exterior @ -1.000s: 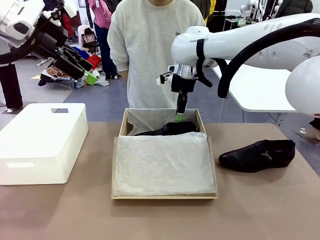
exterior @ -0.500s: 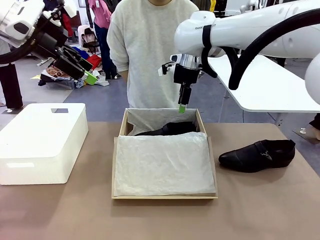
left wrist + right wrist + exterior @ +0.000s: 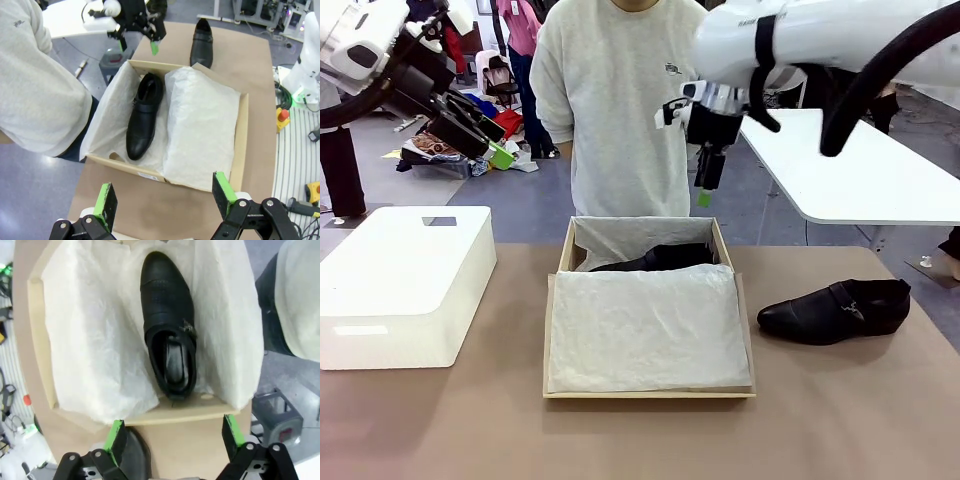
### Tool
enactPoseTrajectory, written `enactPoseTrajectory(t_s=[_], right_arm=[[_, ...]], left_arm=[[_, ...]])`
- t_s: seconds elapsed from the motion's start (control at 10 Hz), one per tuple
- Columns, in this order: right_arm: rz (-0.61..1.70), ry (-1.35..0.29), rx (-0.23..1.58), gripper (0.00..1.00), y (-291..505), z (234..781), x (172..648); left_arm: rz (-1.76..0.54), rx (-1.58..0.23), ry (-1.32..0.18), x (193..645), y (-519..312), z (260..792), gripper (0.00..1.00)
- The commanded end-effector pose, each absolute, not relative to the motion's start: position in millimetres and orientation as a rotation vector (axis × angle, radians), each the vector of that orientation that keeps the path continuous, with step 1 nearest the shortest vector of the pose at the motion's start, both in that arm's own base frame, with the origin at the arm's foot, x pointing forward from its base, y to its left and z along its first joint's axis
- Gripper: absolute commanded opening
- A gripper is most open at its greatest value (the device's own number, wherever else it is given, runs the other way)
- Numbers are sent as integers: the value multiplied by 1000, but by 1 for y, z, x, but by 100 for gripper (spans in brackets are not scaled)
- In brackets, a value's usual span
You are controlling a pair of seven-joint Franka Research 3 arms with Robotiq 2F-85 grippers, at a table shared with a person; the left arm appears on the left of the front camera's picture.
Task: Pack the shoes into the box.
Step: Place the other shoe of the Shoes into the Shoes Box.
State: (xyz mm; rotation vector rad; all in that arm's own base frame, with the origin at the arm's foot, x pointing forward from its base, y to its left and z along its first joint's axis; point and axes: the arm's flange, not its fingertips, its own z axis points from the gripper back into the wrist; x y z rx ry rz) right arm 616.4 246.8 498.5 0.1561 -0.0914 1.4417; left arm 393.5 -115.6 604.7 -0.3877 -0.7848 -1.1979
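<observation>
The brown cardboard box (image 3: 560, 300) lies in the middle of the table, lined with white tissue paper (image 3: 645, 325). One black shoe (image 3: 655, 259) lies on its side of the lining along the far wall, also seen as the shoe (image 3: 142, 116) and shoe (image 3: 169, 322). The other shoe (image 3: 835, 309) rests on the table right of the box, also the shoe (image 3: 201, 42). My right gripper (image 3: 704, 195) hangs open and empty above the box's far right corner; its fingers (image 3: 116, 436) frame the box end. My left gripper (image 3: 492, 145) is raised at far left, its fingers (image 3: 223, 187) wide apart and empty.
A big white plastic box (image 3: 405, 285) stands on the table's left. A person in a light sweater (image 3: 620, 100) stands right behind the cardboard box. A white side table (image 3: 860, 170) sits at the back right. Bare tabletop (image 3: 640, 440) stretches in front of the box.
My right gripper has risen out of the box and drifted right, its jaws spreading wider. The shoe it hovered over stays in the box. The left arm has not moved.
</observation>
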Motion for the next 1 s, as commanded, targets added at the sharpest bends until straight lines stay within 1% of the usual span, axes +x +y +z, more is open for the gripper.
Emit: enactPoseTrajectory(t_s=[0.0, 0.4, 0.6, 0.9], right_arm=[[1494, -100, 86, 100, 212, 505, 586], [1513, -64, -30, 100, 145, 506, 562], [1468, -52, -41, 100, 111, 500, 551], [1413, -84, -29, 100, 79, 482, 546]], left_arm=[[-1201, -406, -798, 394, -115, 606, 100], [-1201, -406, -798, 394, -115, 606, 100], [-1201, -406, -798, 394, -115, 606, 100], [-1201, -406, -798, 394, -115, 606, 100]])
